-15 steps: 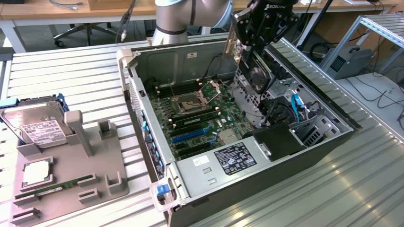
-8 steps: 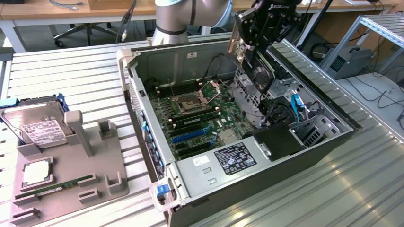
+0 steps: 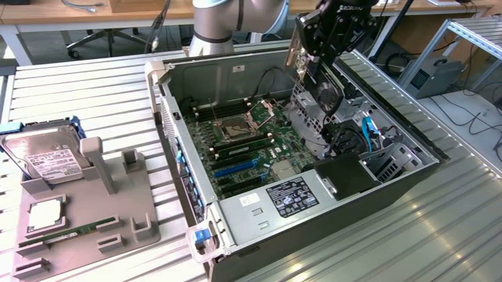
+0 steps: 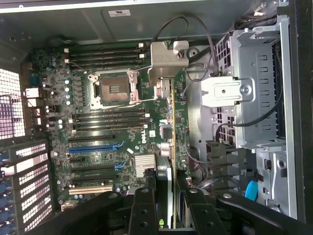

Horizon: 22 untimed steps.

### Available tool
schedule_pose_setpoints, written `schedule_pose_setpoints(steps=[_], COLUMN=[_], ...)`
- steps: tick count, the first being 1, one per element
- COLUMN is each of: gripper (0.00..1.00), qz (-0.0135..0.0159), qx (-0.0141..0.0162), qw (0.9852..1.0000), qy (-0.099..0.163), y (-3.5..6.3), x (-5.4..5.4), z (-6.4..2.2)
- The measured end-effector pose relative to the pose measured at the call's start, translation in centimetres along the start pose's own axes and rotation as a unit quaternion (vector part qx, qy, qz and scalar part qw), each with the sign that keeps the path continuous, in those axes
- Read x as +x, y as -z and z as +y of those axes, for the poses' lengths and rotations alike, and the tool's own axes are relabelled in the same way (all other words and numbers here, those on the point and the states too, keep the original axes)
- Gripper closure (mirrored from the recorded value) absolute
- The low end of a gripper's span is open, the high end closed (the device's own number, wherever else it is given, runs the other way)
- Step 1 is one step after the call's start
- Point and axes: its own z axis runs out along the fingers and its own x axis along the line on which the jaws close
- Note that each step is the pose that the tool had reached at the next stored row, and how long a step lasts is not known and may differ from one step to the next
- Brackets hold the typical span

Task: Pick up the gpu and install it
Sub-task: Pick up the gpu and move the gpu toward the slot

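Open grey desktop computer case (image 3: 163, 111) lying on its side on a ribbed metal table (image 3: 94, 100), during the installation step. The black two-fingered gripper (image 3: 318, 56) (image 4: 170, 208) has its jaws partly closed on the gpu (image 3: 324, 97) (image 4: 171, 142), a thin flat card with a black fan shroud and a silver metal end bracket. The card is gripped by its two faces, hangs edge-down in the air above the case, and touches nothing else. In the exterior view it sits over the silver drive cage (image 3: 314, 117), on the exterior view's right of the green motherboard (image 3: 243, 147) (image 4: 98, 98).

Pick-up appears complete and the card is not yet seated. The blue expansion slots (image 3: 235, 169) (image 4: 95, 146) are unoccupied and well apart from the card. In the wrist view the card's edge appears to run across the slots rather than along them.

By judgement, seating calls for the following:
- the card's lower edge turned parallel to one slot and brought directly above it
- the bracket facing the case's rear wall
- a straight, square descent that avoids the black cables (image 4: 195, 34)
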Motion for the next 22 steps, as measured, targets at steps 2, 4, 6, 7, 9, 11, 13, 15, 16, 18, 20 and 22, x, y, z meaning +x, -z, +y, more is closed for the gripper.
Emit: schedule_pose_setpoints(steps=[2,4,6,7,9,11,13,15,16,18,20,22], gripper=[0.73,0.73,0.73,0.73,0.73,0.73,0.73,0.73,0.73,0.73,0.73,0.73], qz=[0.0000,0.0000,0.0000,0.0000,0.0000,0.0000,0.0000,0.0000,0.0000,0.0000,0.0000,0.0000], qx=[0.0000,0.0000,0.0000,0.0000,0.0000,0.0000,0.0000,0.0000,0.0000,0.0000,0.0000,0.0000], qw=[1.0000,1.0000,1.0000,1.0000,1.0000,1.0000,1.0000,1.0000,1.0000,1.0000,1.0000,1.0000], qy=[0.000,0.000,0.000,0.000,0.000,0.000,0.000,0.000,0.000,0.000,0.000,0.000], y=[0.00,-0.01,-0.02,-0.02,-0.03,-0.04,-0.04,-0.05,-0.06,-0.06,-0.07,-0.08], x=[-0.2,-0.4,-0.5,-0.6,-0.8,-1.0,-1.2,-1.4,-1.5,-1.7,-1.9,-2.1], z=[0.01,0.03,0.04,0.05,0.06,0.08,0.09,0.10,0.11,0.12,0.14,0.16])
